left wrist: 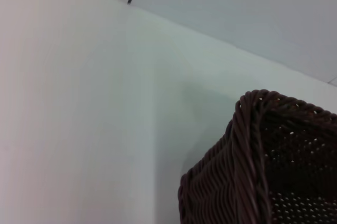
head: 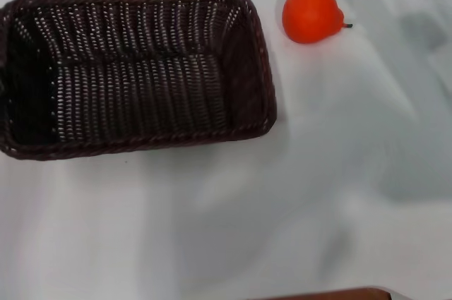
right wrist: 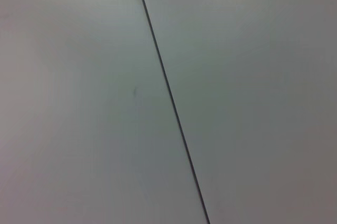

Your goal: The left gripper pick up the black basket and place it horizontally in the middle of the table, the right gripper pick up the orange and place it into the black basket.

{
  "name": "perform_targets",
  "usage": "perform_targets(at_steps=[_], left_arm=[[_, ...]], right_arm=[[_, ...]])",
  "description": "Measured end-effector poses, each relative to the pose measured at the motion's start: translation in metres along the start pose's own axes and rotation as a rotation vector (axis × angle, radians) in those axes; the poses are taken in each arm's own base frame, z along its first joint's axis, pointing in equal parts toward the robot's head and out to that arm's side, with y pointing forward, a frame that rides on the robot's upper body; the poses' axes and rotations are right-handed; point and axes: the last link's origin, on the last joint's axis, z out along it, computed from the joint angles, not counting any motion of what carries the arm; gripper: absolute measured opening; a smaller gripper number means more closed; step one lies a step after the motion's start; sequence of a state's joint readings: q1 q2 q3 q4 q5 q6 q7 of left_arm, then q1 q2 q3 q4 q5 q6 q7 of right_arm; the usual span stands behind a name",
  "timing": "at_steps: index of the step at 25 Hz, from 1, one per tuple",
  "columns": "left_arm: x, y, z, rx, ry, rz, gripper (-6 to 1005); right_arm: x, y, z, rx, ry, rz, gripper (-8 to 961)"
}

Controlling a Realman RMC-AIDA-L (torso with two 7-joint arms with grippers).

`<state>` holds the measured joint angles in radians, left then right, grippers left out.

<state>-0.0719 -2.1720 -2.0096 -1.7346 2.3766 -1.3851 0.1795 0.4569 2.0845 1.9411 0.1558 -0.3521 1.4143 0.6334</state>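
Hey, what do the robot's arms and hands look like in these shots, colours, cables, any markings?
Neither arm nor hand appears in any view, so nothing about their look can be told. The head view shows the black basket, the orange and the white table; the wrist views show basket and bare surface.

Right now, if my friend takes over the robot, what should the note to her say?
Grippers: neither the left nor the right one shows in any view.
Things: the black basket sits lengthwise on the table, left of middle, with nothing in it. The orange lies on the table just past the basket's far right corner, not touching it.
Done: basket may already be set down; hard to tell.
Left: right gripper picks the orange and drops it in the basket.
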Motion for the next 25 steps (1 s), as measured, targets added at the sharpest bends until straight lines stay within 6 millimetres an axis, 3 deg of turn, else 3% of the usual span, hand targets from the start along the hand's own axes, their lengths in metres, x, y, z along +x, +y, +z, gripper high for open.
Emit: perform_targets(at_steps=[11, 25], left_arm=[[-0.014, -0.001, 0.024, -0.014, -0.071, -0.037, 209], [-0.012, -0.035, 0.006, -0.013, -0.051, -0.085, 244]], right_arm=[[-0.003, -0.005, 0.009, 0.026, -0.028, -0.006, 865], [-0.014, -0.013, 0.000, 0.058, -0.078, 0.007, 865]])
